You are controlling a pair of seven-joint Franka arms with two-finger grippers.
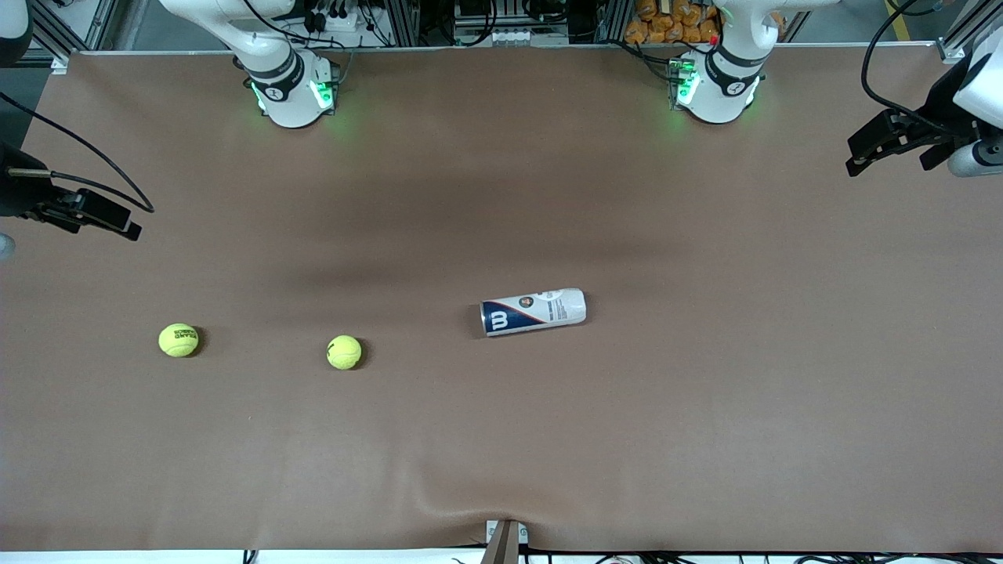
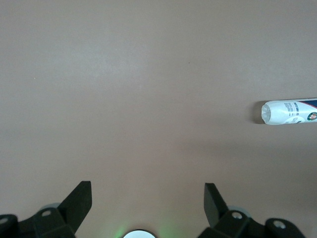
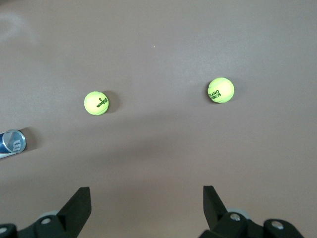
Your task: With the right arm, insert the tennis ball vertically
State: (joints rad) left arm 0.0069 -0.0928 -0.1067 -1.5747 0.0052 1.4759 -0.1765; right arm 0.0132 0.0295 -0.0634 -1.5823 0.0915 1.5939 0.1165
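You have the ball can (image 1: pixel 533 311) lying on its side near the middle of the brown counter (image 1: pixel 705 407), and everything else is best placed from it. Its dark blue end with the white logo points toward the right arm's end of the counter, and its white end points toward the left arm's end.

Two tennis balls rest on the counter toward the right arm's end from the can, both a little nearer to the front camera than it is. The nearer tennis ball (image 1: pixel 344 352) sits well apart from the can's blue end. The farther tennis ball (image 1: pixel 179 340) lies well past the first, at about the same depth, and the two do not touch.

Your right tool (image 3: pixel 147 198) hangs over the counter out at the right arm's end, its fingers spread wide and holding nothing. Your left tool (image 2: pixel 147 198) hangs over the left arm's end, well apart from the can's white end, fingers likewise spread and empty.
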